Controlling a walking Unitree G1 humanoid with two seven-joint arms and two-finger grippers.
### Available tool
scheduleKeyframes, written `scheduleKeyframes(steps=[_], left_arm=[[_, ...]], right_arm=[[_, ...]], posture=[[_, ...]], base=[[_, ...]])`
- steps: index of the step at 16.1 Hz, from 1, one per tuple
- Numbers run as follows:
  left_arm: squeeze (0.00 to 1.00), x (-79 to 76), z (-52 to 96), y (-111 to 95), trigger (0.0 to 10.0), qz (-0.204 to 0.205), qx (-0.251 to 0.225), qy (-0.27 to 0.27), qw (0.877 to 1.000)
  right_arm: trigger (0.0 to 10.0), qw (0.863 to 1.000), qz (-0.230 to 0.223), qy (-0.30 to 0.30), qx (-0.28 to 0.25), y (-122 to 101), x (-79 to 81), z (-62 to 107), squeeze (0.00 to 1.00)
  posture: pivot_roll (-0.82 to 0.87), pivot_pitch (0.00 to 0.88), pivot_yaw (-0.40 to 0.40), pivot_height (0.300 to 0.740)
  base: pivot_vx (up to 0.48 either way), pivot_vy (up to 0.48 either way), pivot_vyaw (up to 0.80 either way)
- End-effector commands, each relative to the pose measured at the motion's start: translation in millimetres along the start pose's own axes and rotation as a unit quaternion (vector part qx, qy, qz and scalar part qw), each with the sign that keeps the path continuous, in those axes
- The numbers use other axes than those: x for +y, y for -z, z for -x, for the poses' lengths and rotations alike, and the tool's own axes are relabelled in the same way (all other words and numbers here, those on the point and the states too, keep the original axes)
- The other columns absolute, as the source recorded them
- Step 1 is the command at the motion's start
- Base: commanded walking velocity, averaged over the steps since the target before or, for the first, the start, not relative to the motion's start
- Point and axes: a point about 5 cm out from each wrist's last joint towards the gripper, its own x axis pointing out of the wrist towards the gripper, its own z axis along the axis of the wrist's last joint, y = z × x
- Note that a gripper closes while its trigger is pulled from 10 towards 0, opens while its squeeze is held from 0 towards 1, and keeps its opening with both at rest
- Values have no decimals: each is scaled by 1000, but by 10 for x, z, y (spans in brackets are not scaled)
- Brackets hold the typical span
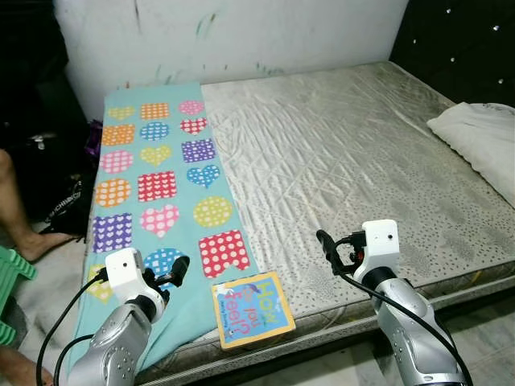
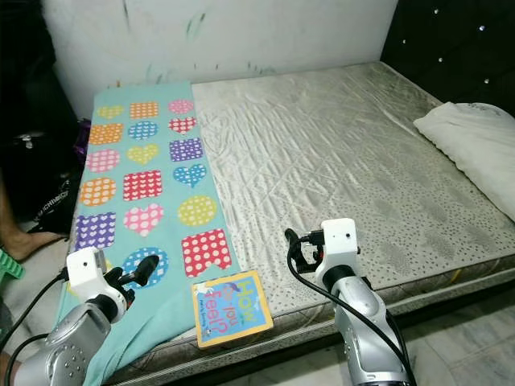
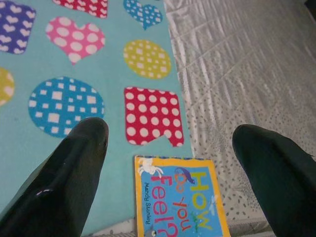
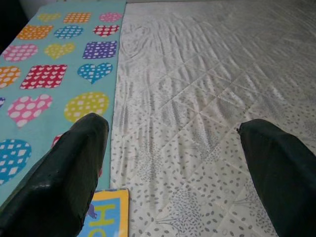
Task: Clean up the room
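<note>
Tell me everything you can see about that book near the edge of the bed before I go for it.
The book is a thick, stiff-looking children's book with a yellow border and blue cover. Its colourful title reads "How do you Feel?", with small cartoon animals around it. It lies flat, closed and cover up at the near edge of the mattress, slightly skewed. One side overlaps the teal patterned blanket; the rest sits on the mattress. It lies between the open left gripper and the open right gripper; neither touches it.
</note>
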Motion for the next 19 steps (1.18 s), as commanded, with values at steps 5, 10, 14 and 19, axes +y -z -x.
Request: scheduleKeyframes(steps=[5, 10, 14, 19], left_arm=[[0, 55, 34, -75, 10000, -28, -7, -4, 1000], [0, 18, 75, -272, 10000, -113, -87, 18, 990], [0, 104, 307, -354, 10000, -217, -129, 34, 967], [0, 203, 528, -344, 10000, -259, -179, 34, 949]], right_arm=[[10000, 1000, -12, -11, -18, -70, 28, 19, 0], [10000, 997, 40, 20, -66, -193, -44, 37, 0], [10000, 991, 56, 32, -119, -312, -206, 163, 0], [10000, 993, 68, 11, -93, -153, -225, 325, 0]], posture=[[-160, 64, 21, 740], [-155, 53, 27, 740], [-150, 51, 23, 740], [-137, 45, 11, 740]], base=[[0, 0, 0], [0, 0, 0], [0, 0, 0], [0, 0, 0]])
